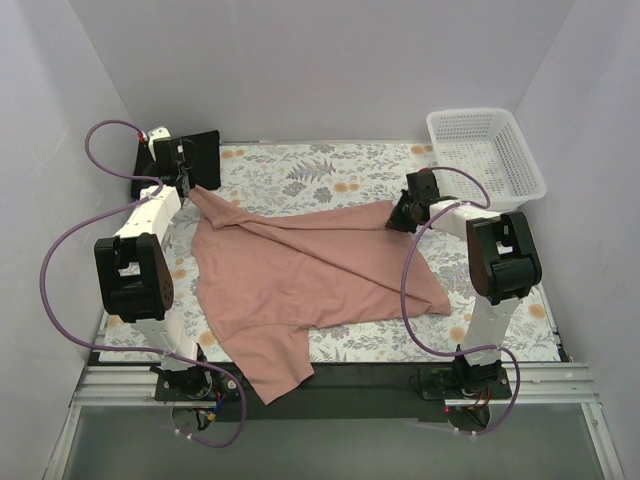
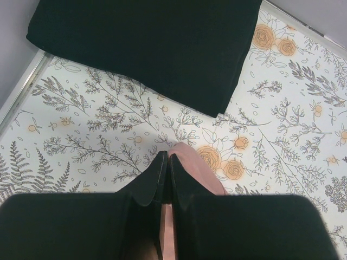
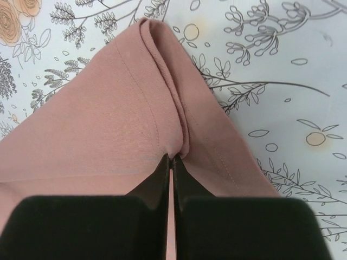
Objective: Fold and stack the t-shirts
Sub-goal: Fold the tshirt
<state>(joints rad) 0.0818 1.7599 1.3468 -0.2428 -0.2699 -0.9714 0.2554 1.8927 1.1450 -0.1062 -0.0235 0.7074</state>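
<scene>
Cloth (image 1: 300,172), floral, under pink t-shirt (image 1: 300,280); pale walls (image 1: 320,60); basket (image 1: 486,150) far right.

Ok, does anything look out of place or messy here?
Only the pink t-shirt: it lies rumpled and slanted, one end spilling past the near edge of the floral cloth. The left gripper and right gripper pinch its far edge. The black t-shirt sits neatly folded.

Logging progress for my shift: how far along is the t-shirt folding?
Done: the black t-shirt lies folded at the far left corner. In hand: left hand and right hand each pinch the pink t-shirt, lying rumpled and unfolded. Left: folding it and stacking it on the black one.
</scene>
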